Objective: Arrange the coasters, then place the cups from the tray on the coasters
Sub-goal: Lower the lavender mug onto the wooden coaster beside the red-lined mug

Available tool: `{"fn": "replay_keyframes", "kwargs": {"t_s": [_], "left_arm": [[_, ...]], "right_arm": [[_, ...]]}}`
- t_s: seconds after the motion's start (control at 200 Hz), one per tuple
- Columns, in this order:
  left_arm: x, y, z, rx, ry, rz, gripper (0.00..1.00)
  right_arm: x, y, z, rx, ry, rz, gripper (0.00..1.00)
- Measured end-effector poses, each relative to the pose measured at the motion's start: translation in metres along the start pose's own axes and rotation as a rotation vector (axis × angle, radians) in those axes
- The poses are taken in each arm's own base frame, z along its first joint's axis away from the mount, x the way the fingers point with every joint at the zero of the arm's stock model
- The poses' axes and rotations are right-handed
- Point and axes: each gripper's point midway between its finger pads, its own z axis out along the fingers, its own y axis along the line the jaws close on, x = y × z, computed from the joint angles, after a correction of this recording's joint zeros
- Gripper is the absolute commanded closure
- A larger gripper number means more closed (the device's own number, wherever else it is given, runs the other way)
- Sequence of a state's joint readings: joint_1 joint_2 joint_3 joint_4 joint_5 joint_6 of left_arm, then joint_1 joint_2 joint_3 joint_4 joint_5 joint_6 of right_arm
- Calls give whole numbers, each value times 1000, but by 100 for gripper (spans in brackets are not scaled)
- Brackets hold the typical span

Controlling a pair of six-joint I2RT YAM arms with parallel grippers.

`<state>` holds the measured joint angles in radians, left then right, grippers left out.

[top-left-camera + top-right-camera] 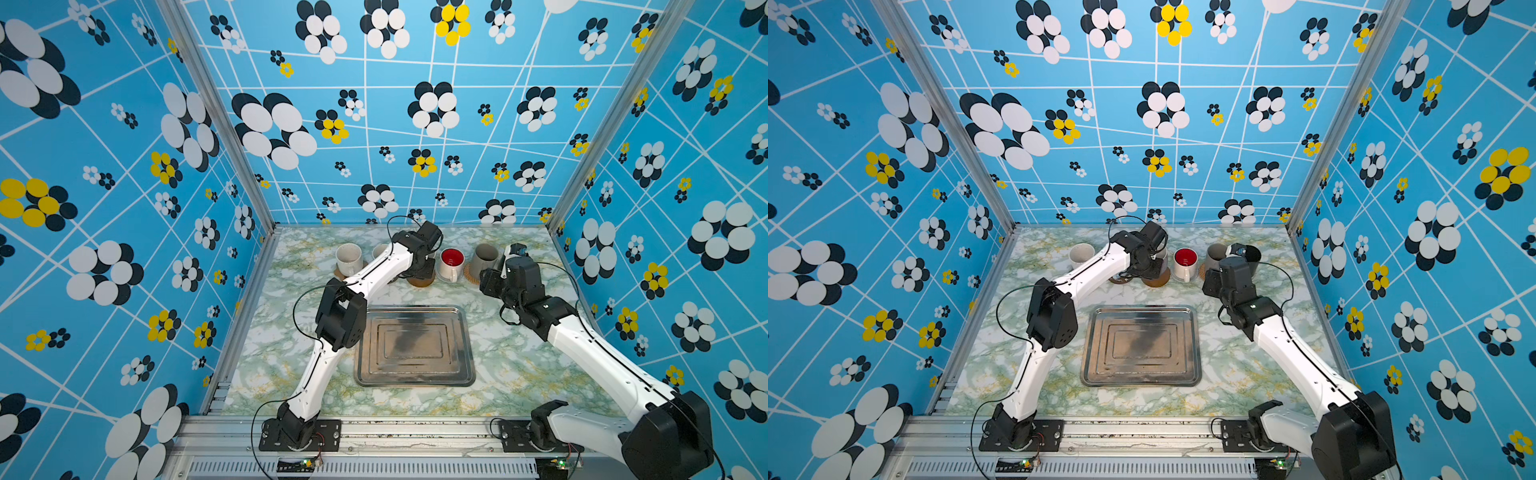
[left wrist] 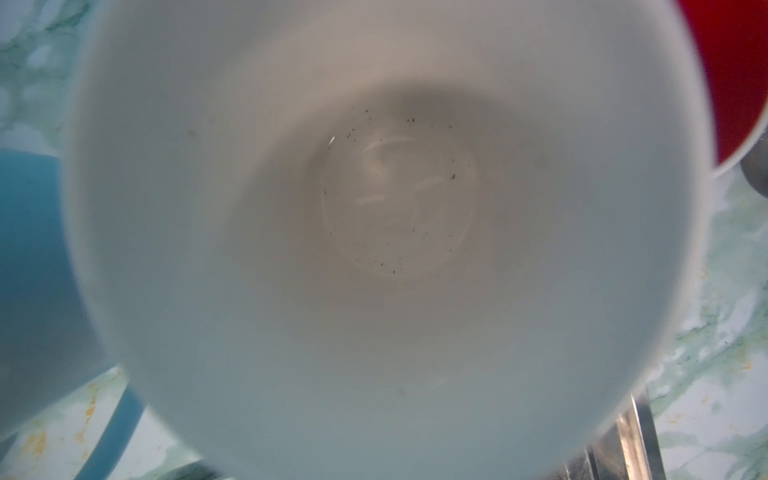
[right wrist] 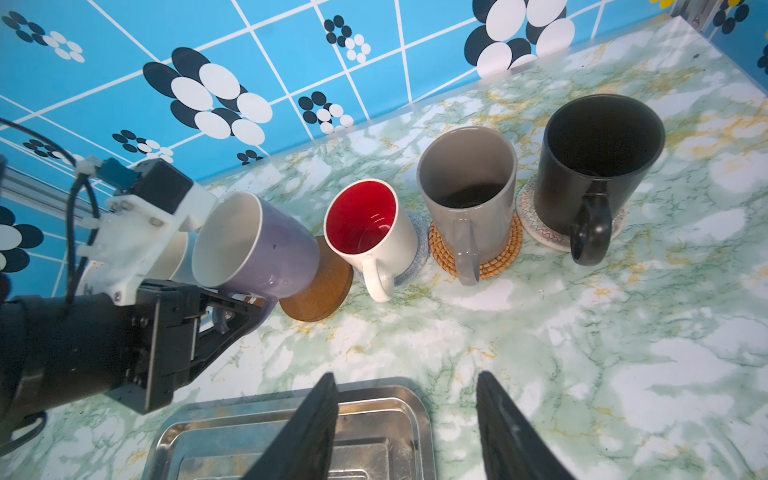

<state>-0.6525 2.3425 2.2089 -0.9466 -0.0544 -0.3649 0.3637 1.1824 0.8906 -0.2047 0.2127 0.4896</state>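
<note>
Lilac mug (image 3: pixel 253 245) hangs tilted, its handle clamped in the left pincer (image 3: pixel 235 309). Its base is over the round brown coaster (image 3: pixel 322 286) on the table (image 3: pixel 540 332), just beside the red-lined mug (image 3: pixel 365 224); contact unclear. Right pincer (image 3: pixel 405 378) stands open, empty, above the far rim of the tray (image 3: pixel 374 392).

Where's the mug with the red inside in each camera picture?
Top view: red-inside mug, back row, right of the left arm's wrist.
Top view: same spot.
Left wrist: red sliver at the edge, beside the lilac mug's white inside.
Right wrist: between lilac mug and grey mug.
Landmark: grey mug beside it, except in the left wrist view.
</note>
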Motion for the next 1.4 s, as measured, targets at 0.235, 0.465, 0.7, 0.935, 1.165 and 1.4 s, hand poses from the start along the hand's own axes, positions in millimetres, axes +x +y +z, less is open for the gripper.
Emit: {"fn": "replay_keyframes", "kwargs": {"t_s": [0.235, 0.465, 0.7, 0.935, 1.165, 1.4], "left_arm": [[7, 2, 5, -8, 31, 13, 100], [7, 2, 7, -9, 34, 17, 100], [10, 4, 16, -16, 47, 14, 100], [9, 5, 16, -17, 46, 13, 100], [11, 6, 21, -20, 54, 14, 100], [13, 8, 27, -26, 66, 14, 100]], "right_arm": [[0, 0, 0, 1, 0, 0, 44], [0, 0, 0, 0, 0, 1, 44], [3, -3, 1, 8, 6, 1, 44], [4, -5, 2, 11, 9, 1, 44], [5, -6, 2, 13, 10, 2, 44], [4, -7, 2, 15, 9, 3, 44]]}}
